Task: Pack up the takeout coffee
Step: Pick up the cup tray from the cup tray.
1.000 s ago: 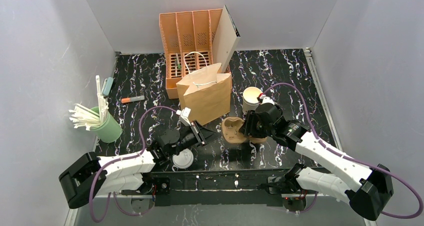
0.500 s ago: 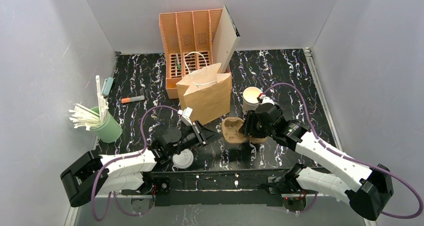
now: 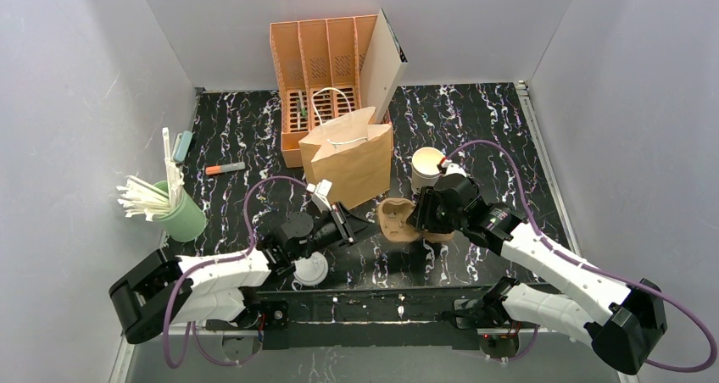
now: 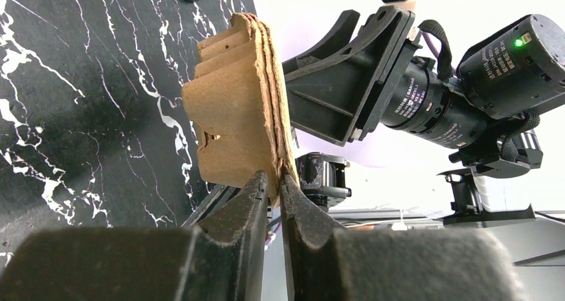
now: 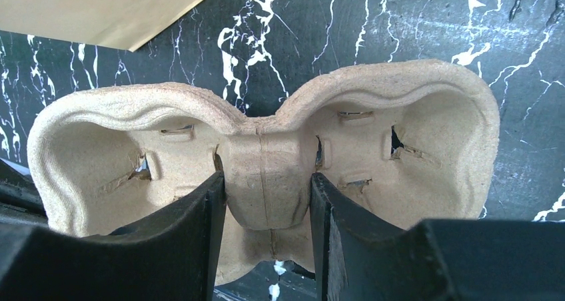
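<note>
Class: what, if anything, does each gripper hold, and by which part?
Both hold the pulp cup carrier: the right gripper clamps its middle bridge between the wells; the left gripper pinches its rim.

A rough, matt moulded-pulp cup carrier (image 5: 400, 148) against a glossy black marble-look tabletop (image 3: 475, 120). At its eleven o'clock, a matt brown paper bag (image 3: 352, 158); at one o'clock, a matt white paper cup (image 3: 426, 164).

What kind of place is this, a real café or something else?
Probably a lab mock-up of a takeout coffee counter: a grey-walled tabletop with a white paper cup, a pulp cup carrier and a brown paper bag.
</note>
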